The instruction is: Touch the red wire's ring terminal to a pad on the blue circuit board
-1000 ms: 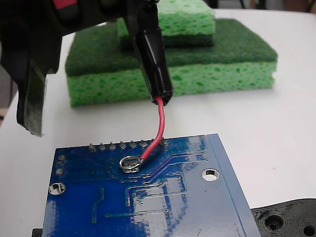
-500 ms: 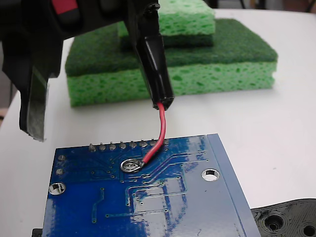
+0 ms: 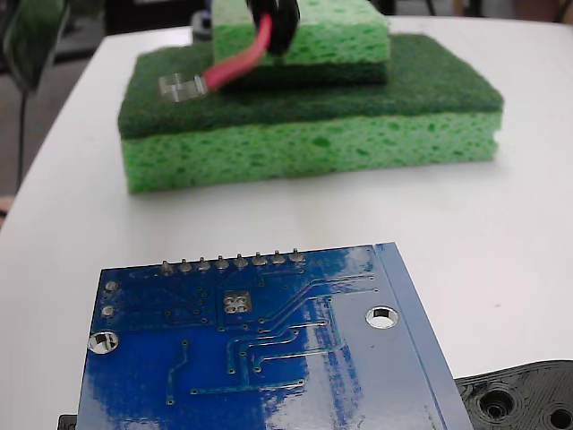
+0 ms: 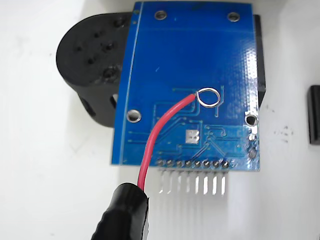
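Observation:
The blue circuit board (image 3: pixel 269 358) lies at the front of the fixed view, a small silver square pad (image 3: pixel 235 303) bare on it. The red wire (image 3: pixel 235 61) hangs high in the picture in front of the sponges, its ring terminal (image 3: pixel 182 87) blurred and well clear of the board. The wire runs into a black sleeve (image 3: pixel 277 22) at the top edge. In the wrist view the red wire (image 4: pixel 160 135) reaches from the black sleeve (image 4: pixel 125 212) over the board (image 4: pixel 190 60), with the ring (image 4: pixel 207 96) past the square pad (image 4: pixel 192 135). Only a dark blurred finger (image 3: pixel 31 40) shows.
Stacked green sponges (image 3: pixel 313 134) stand behind the board. A black plastic piece with holes (image 3: pixel 524 399) sits under the board's corner, also visible in the wrist view (image 4: pixel 90 65). Solder pins (image 3: pixel 231 263) line the board's far edge. A dark block (image 4: pixel 315 115) lies at the right.
The ring rested on the square pad. It has since lifted off and risen up and left in the fixed view, along with the sleeve and arm.

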`<state>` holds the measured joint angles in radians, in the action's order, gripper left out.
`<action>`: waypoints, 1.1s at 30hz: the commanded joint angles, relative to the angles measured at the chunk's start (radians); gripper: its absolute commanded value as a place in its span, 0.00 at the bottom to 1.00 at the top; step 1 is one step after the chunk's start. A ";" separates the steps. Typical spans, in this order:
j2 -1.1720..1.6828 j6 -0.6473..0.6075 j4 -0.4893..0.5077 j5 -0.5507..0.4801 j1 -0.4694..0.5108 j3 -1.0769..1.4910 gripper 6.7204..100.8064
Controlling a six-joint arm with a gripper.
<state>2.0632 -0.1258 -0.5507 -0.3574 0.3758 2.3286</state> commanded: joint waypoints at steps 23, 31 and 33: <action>0.991 0.213 -0.219 0.439 -0.373 0.618 0.99; 0.991 0.213 -0.221 0.497 -0.440 0.666 0.99; 0.991 0.210 -0.221 0.489 -0.442 0.666 0.99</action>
<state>3.0511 0.0844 -0.7731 0.1365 -0.0660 3.0005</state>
